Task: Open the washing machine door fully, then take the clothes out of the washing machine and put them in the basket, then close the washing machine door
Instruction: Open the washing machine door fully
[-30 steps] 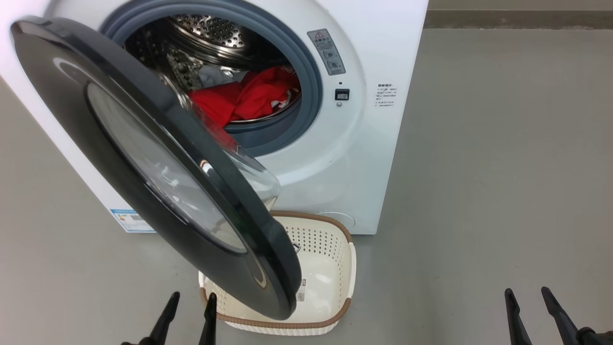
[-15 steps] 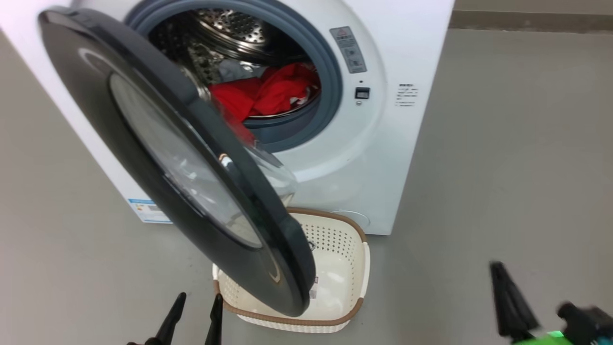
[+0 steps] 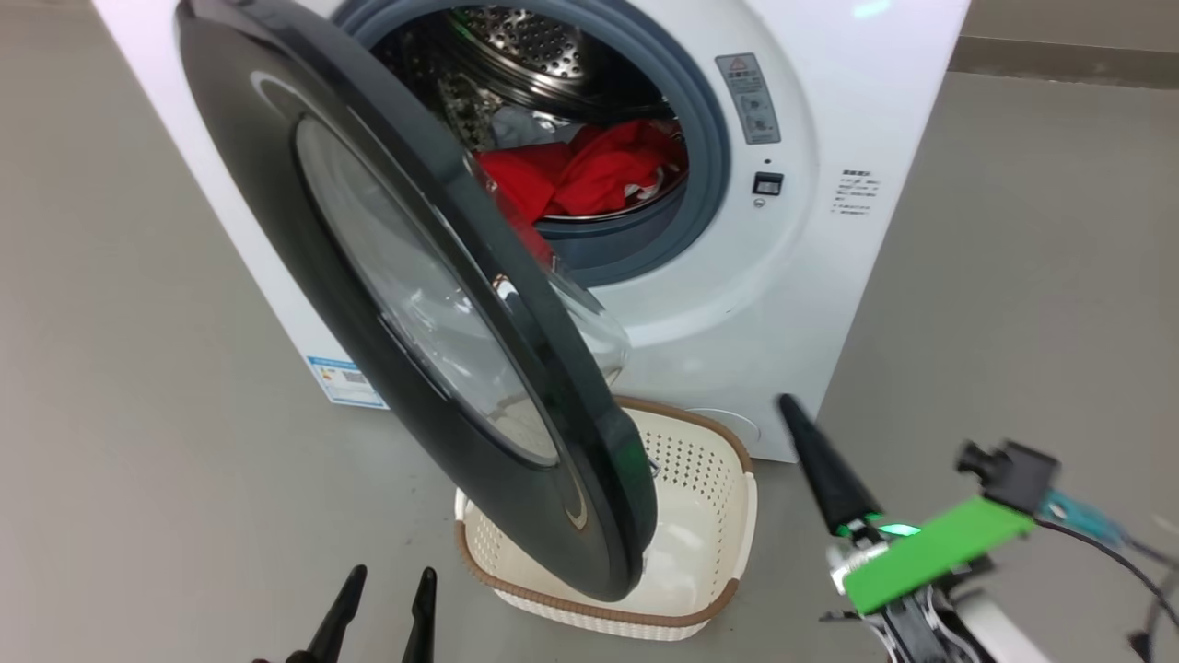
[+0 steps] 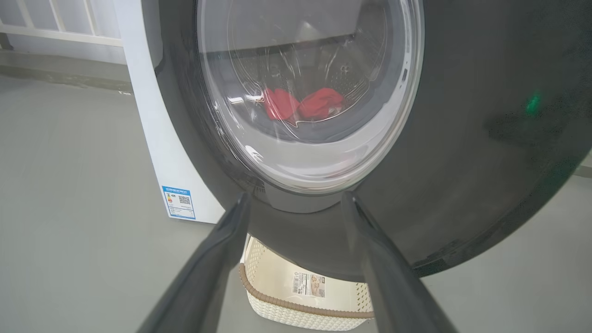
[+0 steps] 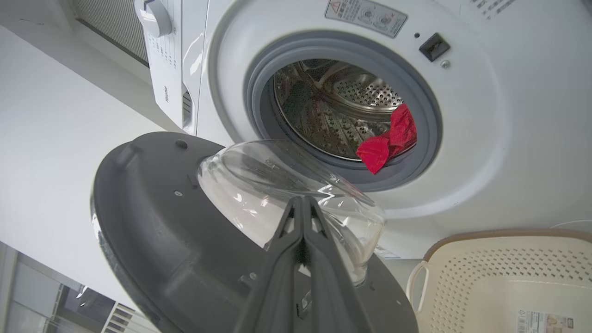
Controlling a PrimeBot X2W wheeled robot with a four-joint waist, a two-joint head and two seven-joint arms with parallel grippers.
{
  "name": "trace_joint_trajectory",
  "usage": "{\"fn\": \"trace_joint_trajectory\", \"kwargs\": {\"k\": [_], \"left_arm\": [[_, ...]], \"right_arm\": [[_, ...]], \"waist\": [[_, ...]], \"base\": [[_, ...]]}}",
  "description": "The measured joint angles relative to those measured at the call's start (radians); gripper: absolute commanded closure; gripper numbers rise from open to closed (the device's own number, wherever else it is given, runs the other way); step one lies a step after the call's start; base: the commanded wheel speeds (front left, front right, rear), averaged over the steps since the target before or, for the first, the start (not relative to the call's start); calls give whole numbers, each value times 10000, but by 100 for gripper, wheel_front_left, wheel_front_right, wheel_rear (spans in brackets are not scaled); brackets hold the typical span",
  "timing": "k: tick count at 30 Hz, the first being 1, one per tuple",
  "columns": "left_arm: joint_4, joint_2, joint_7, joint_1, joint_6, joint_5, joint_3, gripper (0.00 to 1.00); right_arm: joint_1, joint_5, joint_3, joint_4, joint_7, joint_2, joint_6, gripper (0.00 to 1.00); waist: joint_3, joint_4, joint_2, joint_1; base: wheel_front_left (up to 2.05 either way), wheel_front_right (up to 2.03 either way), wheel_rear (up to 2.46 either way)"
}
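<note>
The white washing machine (image 3: 829,83) stands ahead with its washing machine door (image 3: 276,239) swung partly open, the black ring hanging over the basket (image 3: 737,516). Red clothes (image 3: 589,180) lie low in the steel drum, also seen as clothes (image 5: 388,138) in the right wrist view. My right gripper (image 3: 790,405) is shut on nothing, raised to the right of the door's free edge and beyond the basket's right side; its closed tips (image 5: 303,201) point at the door's glass bowl (image 5: 259,185). My left gripper (image 3: 391,575) is open, low, facing the door's outer glass (image 4: 305,92).
Grey floor (image 3: 138,414) spreads on both sides of the machine. A blue sticker (image 3: 345,379) marks the machine's lower left corner. The latch socket (image 3: 767,183) and a warning label sit right of the drum opening. The cream basket (image 5: 499,277) holds no clothes.
The head camera has turned, shifting the whole scene right. My right gripper has shut and risen up and left towards the door edge. The left gripper stays open and low.
</note>
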Motion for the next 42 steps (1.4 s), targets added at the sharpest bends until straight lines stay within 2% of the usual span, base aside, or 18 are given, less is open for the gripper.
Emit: {"fn": "trace_joint_trajectory", "kwargs": {"k": [3,8,14,21,34,42], "left_arm": [[4,2,2,0,0,-2,-27,0],[-8,2,0,-5,12,-92,-142,0],[-38,0,2,-33,67,-182,-393,0],[-105,0,0,-58,77,-372,-499,0],[-153,0,2,-36,280,-451,-564,0],[-362,0,0,155,606,-502,-119,0]], "right_arm": [[-540,1893,612,-144,1149,-336,0,100],[-1134,4059,702,-368,3312,-491,-2,100],[-1438,5143,355,-75,5697,-533,-2,100],[-1586,5166,17,336,7200,-397,-2,100],[-1124,4692,-309,510,8247,451,-10,100],[-989,4272,-127,510,8658,821,-12,100]], "waist": [[46,109,0,0],[209,228,0,0],[447,408,0,0],[601,768,0,0],[384,1670,0,0],[225,2242,0,0]], "base": [[0,0,0],[0,0,0],[0,0,0],[0,0,0],[0,0,0],[0,0,0]]}}
